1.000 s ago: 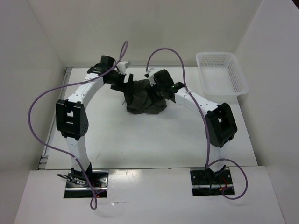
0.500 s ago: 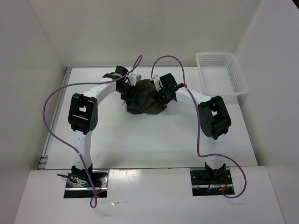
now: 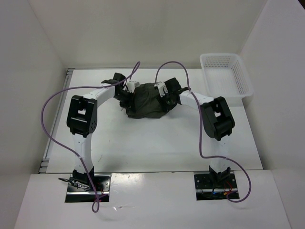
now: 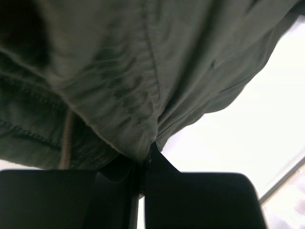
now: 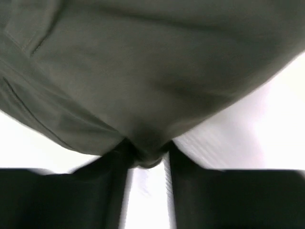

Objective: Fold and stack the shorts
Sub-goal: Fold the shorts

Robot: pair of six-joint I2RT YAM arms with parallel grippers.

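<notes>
Cloth fills my left wrist view. My left pincer [image 4: 145, 160] is pressed together on a gathered, ribbed fold of the shorts [image 3: 147, 101], with only that pinch of dark olive fabric between its two sides. The fabric rises and spreads away from the pinch, and white surface [image 3: 143, 143] shows past its right edge. From above, this pincer sits at the left edge of the bundle, touching it, toward the far middle of the surface.

The shorts lie as one wrinkled, bunched mound between my two pincers, and each arm curves inward to meet one side of it. From above I cannot tell how much of the mound rests on the surface and how much hangs from my grips.

My right pincer [image 5: 147, 160] is at the mound's right edge. It is not fully together: there is a narrow gap, and a rounded bulge of the fabric is squeezed into it, with the cloth fanning out smooth beyond. So it too pinches the shorts.

Further right, well apart from the mound, a white mesh basket [image 3: 226, 76] stands at the far right corner of the surface.
</notes>
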